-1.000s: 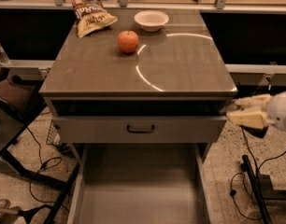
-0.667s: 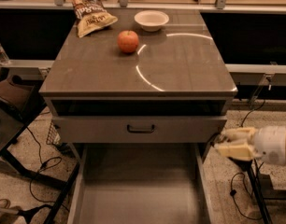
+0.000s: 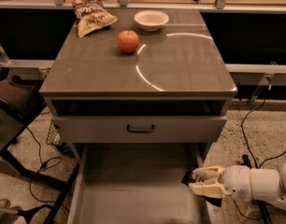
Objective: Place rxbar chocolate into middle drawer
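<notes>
Cream end effector (image 3: pixel 194 181), perhaps over drawer (image 3: pixel 133 185)

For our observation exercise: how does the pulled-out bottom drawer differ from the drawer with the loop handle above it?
The middle drawer is pulled out, showing its plain floor; the handled drawer shows only its front. The middle drawer shows no handle; the handled drawer bears a dark loop. The gripper is beside the middle drawer's right wall, below the handled drawer. Both are grey.
</notes>
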You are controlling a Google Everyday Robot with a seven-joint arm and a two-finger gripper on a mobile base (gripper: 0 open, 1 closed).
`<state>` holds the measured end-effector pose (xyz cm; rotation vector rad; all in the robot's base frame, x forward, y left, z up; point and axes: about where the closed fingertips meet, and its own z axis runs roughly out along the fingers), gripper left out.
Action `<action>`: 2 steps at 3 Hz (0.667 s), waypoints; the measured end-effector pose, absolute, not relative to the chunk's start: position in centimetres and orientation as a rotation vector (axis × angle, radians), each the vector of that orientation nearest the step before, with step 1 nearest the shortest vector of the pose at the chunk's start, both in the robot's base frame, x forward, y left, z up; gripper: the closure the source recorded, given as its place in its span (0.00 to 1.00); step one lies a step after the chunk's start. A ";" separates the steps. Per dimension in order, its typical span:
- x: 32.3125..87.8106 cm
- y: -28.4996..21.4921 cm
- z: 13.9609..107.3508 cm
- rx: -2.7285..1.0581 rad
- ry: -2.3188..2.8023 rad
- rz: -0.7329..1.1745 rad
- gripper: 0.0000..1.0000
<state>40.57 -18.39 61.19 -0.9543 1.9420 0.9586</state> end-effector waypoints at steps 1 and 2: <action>40.6 -17.6 60.0 -0.947 1.937 0.968 1.00; 40.6 -16.1 56.3 -0.938 1.940 0.959 1.00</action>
